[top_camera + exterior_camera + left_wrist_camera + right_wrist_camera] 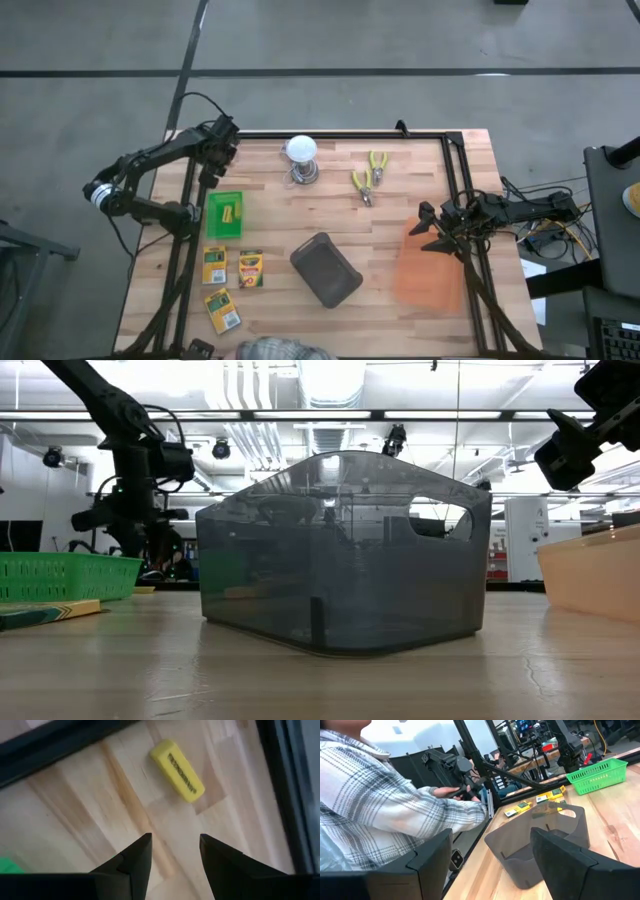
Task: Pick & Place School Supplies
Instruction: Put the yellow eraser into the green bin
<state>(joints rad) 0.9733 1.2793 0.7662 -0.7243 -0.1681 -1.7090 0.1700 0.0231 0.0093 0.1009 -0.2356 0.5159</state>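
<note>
Three green-and-yellow crayon boxes (214, 265), (250, 268), (222, 310) lie flat near the table's left near corner; two of them (517, 809), (550, 796) also show in the right wrist view. A small yellow block (177, 770) lies flat on the wood, ahead of my left gripper (172, 842), which hovers open above it without touching. In the high view my left gripper (222, 135) is at the far left corner, and the block is hidden there. Yellow pieces (229, 213) lie in a green basket (213, 226). My right gripper (422, 228) is open, raised over the orange bin (430, 270).
A grey bin (326, 270) stands mid-table. A white bulb on a metal base (302, 158) and yellow-handled pliers (370, 175) lie toward the far edge. A black frame (340, 133) runs along the table's edges. A person in a plaid shirt (385, 805) stands at the table's near edge.
</note>
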